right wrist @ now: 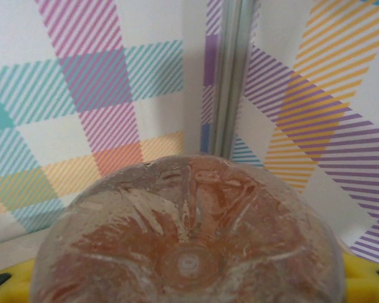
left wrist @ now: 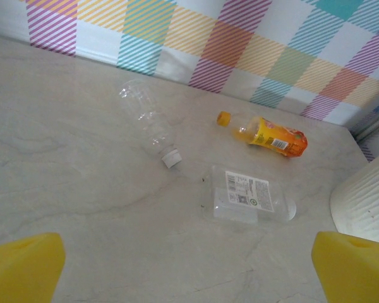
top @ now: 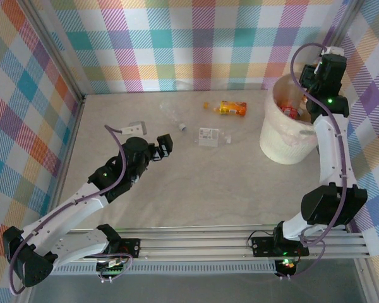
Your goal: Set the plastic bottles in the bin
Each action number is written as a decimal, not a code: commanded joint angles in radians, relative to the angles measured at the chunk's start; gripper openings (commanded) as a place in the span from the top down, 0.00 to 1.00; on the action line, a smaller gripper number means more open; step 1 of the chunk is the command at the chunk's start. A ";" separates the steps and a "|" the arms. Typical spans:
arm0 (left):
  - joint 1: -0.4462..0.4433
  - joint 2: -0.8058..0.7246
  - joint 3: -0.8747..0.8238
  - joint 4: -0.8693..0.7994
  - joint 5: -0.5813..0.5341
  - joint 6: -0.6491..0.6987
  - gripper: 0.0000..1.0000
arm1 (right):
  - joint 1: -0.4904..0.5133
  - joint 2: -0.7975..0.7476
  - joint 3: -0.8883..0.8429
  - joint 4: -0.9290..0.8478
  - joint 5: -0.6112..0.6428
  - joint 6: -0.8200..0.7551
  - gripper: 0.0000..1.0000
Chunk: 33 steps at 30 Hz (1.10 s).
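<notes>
Three plastic bottles lie on the table. They are a clear one [top: 171, 114] [left wrist: 147, 122], an orange-labelled one [top: 232, 108] [left wrist: 273, 136] with an orange cap, and a flattened clear one with a white label [top: 210, 136] [left wrist: 249, 197]. My left gripper [top: 166, 146] [left wrist: 189, 271] hovers open, short of them, with nothing between its yellow fingers [left wrist: 22, 268]. The cream-white bin [top: 284, 136] [left wrist: 366, 202] stands at the right and has bottles [top: 290, 110] inside. Over the bin's far rim, my right gripper [top: 309, 79] [right wrist: 189, 290] is shut on a reddish-brown bottle [right wrist: 189, 233], seen base-on.
The small grey-white piece [top: 135, 128] left of the clear bottle is my left arm's wrist camera. Checked walls close in the table at the back and sides, with a metal corner post [right wrist: 230, 76] behind the bin. Metal rails [top: 196, 243] run along the near edge.
</notes>
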 commanded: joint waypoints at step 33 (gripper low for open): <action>0.025 0.130 0.038 -0.027 -0.045 -0.095 0.00 | -0.011 -0.235 -0.230 0.069 -0.773 0.273 0.00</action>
